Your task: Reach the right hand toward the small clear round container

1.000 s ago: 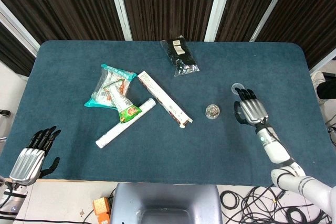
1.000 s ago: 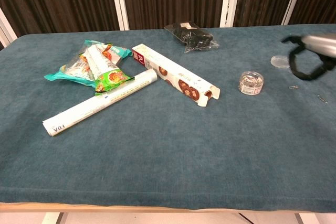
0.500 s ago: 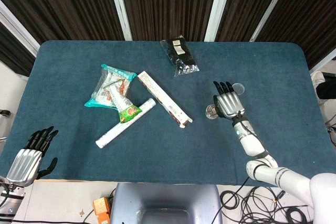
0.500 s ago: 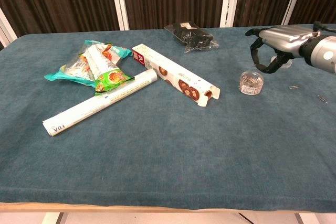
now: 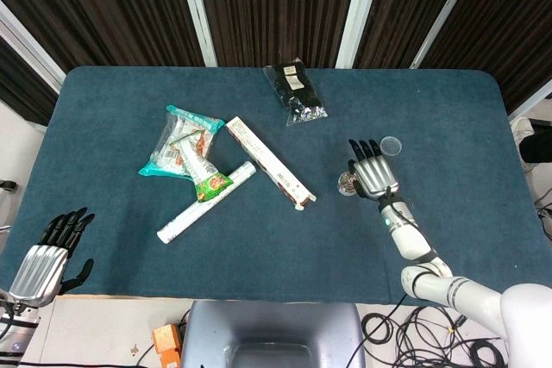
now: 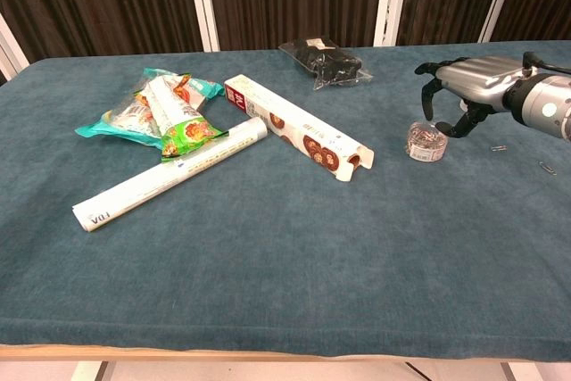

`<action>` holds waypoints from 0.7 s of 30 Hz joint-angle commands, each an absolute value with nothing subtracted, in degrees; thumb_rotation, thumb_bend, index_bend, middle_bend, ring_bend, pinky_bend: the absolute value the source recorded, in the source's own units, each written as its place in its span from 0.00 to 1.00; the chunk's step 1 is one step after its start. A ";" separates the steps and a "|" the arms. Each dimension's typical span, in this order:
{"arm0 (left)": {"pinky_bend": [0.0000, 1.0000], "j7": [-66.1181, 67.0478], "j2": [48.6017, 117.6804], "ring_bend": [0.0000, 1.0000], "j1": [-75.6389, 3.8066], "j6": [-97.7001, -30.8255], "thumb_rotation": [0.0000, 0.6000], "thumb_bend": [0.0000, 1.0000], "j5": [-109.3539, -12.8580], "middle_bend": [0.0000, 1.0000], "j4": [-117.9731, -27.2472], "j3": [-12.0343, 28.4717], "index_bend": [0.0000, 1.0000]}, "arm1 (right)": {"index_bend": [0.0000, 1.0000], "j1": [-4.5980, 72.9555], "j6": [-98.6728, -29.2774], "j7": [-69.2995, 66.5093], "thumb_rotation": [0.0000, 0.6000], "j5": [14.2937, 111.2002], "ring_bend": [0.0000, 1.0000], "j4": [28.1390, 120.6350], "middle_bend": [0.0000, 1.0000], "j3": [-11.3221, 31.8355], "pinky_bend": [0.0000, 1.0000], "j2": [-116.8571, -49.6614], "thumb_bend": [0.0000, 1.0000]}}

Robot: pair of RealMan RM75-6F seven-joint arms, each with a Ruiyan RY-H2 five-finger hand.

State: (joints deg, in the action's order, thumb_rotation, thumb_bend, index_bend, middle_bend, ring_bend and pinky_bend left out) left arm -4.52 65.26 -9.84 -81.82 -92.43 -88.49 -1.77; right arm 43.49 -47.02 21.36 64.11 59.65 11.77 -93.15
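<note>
Two hands in sight: the left hand (image 5: 45, 263) idles at the near left table edge, fingers apart, holding nothing. Over to the right, the small clear round container (image 6: 426, 141) sits on the cloth, and the right hand (image 6: 464, 86) hovers just above it, fingers spread and empty. Reach looks nearly complete; no grasp yet.

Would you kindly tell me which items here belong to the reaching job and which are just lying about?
In the job:
small clear round container
right robot hand

Lying about:
long brown-and-white box
white paper roll
green snack packets
black-filled clear bag
clear round lid
</note>
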 commanded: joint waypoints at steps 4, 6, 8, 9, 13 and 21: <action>0.08 -4.47 65.37 0.00 -9.86 -81.91 1.00 0.43 -92.54 0.00 -88.52 -1.74 0.00 | 0.41 42.75 -48.58 20.23 1.00 64.87 0.00 62.64 0.00 11.61 0.00 -91.36 0.41; 0.08 -4.46 65.35 0.00 -9.83 -81.94 1.00 0.43 -92.58 0.00 -88.51 -1.77 0.00 | 0.41 41.89 -50.43 19.24 1.00 66.19 0.00 65.11 0.00 11.35 0.00 -89.87 0.41; 0.08 -4.31 65.30 0.00 -9.76 -82.04 1.00 0.43 -92.61 0.00 -88.58 -1.80 0.00 | 0.40 40.02 -54.21 17.68 1.00 69.02 0.00 69.43 0.00 10.53 0.00 -87.34 0.41; 0.08 -4.31 65.25 0.00 -9.69 -82.15 1.00 0.43 -92.67 0.00 -88.63 -1.83 0.00 | 0.39 38.75 -56.53 17.07 1.00 70.62 0.00 71.78 0.00 9.89 0.00 -85.86 0.41; 0.08 -4.30 65.04 0.00 -9.28 -83.13 1.00 0.43 -93.04 0.00 -89.02 -1.86 0.00 | 0.29 30.48 -67.80 16.89 1.00 75.48 0.00 84.26 0.00 5.61 0.00 -77.59 0.41; 0.08 -4.51 64.87 0.00 -8.56 -84.86 1.00 0.43 -93.69 0.00 -88.91 -1.82 0.00 | 0.08 12.47 -87.94 14.27 1.00 80.75 0.00 95.01 0.00 -3.42 0.00 -68.47 0.34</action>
